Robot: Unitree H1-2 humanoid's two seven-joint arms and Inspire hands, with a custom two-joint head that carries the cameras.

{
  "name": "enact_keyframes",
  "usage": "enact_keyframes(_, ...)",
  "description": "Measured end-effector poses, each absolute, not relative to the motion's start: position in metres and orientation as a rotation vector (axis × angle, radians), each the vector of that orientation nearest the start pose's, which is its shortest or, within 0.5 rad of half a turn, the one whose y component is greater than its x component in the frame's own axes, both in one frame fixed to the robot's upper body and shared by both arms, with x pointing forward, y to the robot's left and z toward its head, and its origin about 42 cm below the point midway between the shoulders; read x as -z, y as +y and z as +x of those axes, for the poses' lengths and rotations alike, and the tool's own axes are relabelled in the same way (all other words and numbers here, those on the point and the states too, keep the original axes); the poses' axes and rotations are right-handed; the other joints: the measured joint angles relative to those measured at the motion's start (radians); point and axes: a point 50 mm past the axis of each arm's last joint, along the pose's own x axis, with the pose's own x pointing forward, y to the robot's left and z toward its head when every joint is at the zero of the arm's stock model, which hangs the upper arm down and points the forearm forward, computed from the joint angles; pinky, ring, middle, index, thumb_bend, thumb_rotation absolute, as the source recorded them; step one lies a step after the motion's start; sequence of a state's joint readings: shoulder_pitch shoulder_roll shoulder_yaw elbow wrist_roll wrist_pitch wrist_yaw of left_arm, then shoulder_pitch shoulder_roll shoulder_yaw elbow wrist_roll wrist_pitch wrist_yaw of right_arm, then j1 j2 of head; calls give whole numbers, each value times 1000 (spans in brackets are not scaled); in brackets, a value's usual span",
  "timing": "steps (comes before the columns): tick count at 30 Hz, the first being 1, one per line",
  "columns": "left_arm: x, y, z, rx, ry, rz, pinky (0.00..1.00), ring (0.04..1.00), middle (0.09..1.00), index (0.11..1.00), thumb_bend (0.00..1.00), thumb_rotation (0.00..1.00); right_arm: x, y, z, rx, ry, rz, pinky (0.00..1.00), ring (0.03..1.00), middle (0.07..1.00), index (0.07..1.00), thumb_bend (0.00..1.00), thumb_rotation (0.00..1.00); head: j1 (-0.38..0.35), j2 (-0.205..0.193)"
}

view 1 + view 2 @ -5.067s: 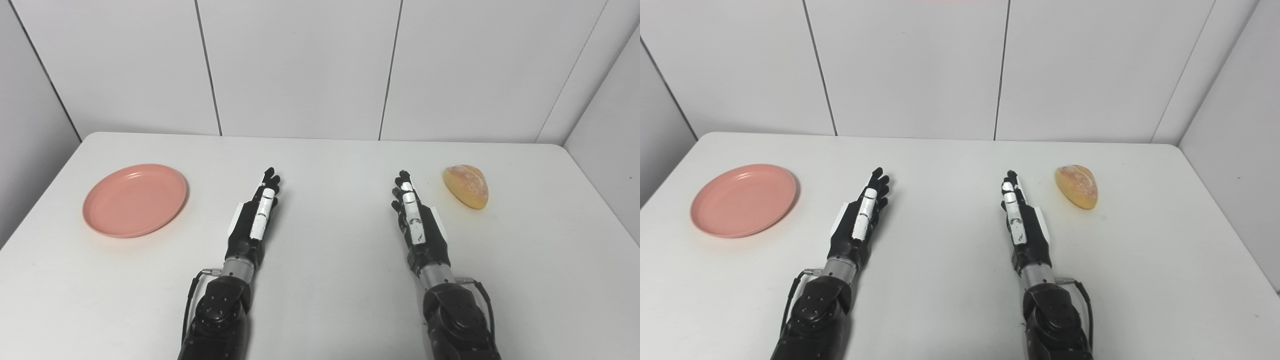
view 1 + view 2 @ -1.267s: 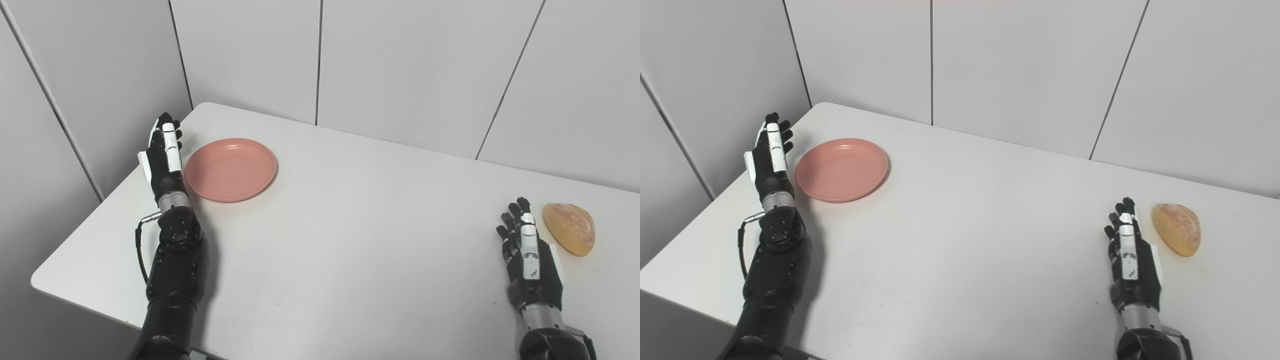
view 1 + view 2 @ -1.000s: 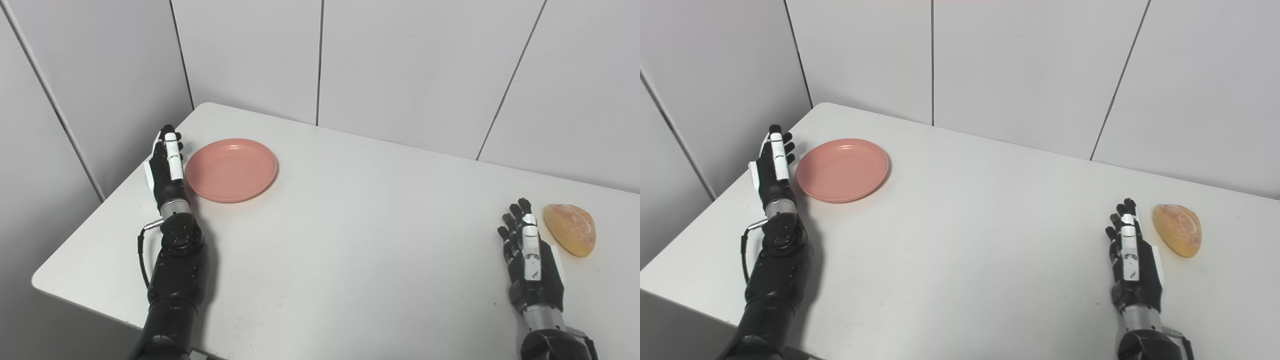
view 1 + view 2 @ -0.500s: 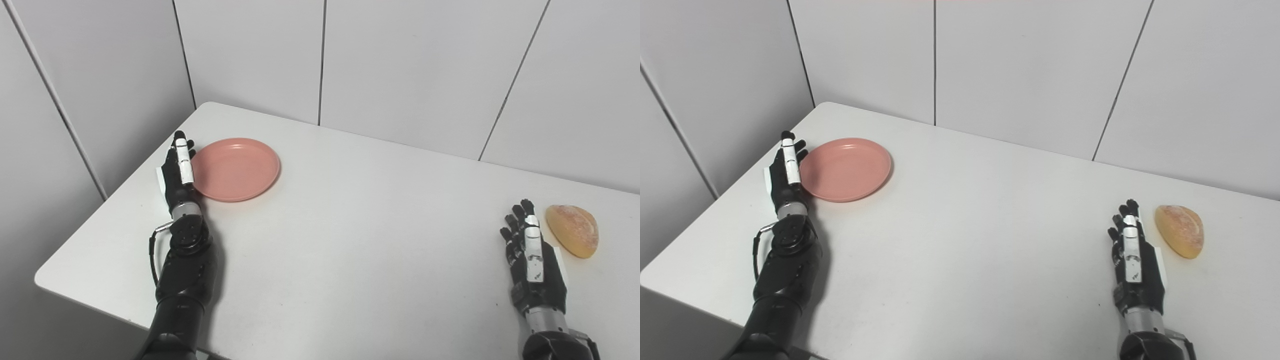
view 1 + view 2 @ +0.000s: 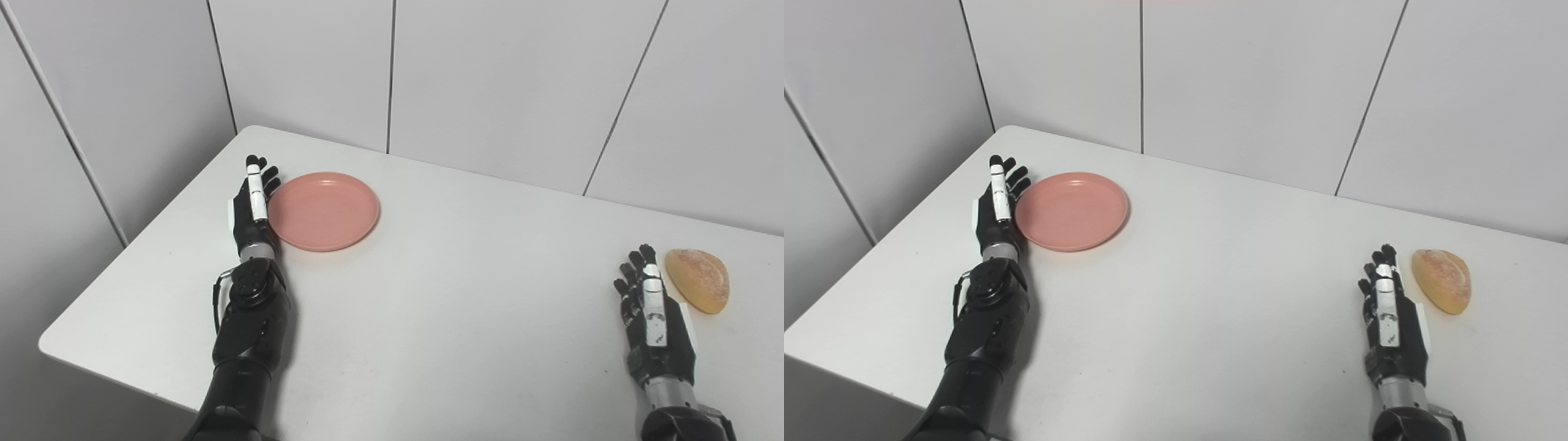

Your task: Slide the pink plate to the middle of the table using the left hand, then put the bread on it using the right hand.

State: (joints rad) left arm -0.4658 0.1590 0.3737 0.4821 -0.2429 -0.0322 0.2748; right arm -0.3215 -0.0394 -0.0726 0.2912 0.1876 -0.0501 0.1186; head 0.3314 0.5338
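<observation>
The left hand (image 5: 252, 205) stands edge-on with fingers straight and spread, holding nothing, pressed against the left rim of the pink plate (image 5: 323, 211) on the worktop (image 5: 441, 294), left of centre. The right hand (image 5: 1390, 321) stands edge-on, fingers apart and empty, just beside the bread (image 5: 1441, 280) without touching. Both views show the same.

Pink plate (image 5: 323, 211): plain salmon pink, upper left of the frame.
Bread (image 5: 697, 280): golden tan, paler speckled crust on top, far right of the frame.
Left hand (image 5: 251, 205): black with a white strip along one finger.
Right hand (image 5: 653, 321): black, white strip likewise, lower right.
Counter (image 5: 453, 294): plain white.
Wall panels (image 5: 490, 79): pale grey, dark seams.
</observation>
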Motion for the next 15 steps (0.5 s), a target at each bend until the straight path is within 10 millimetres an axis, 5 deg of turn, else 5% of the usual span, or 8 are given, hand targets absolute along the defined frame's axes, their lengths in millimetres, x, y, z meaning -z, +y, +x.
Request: enact_keyframes(15, -137, 294, 426, -337, 9, -191, 812, 831, 814, 802, 607, 1000, -124, -212, 386, -112, -82, 156, 1000, 1000, 1000, 1000, 765, 902, -18, 2)
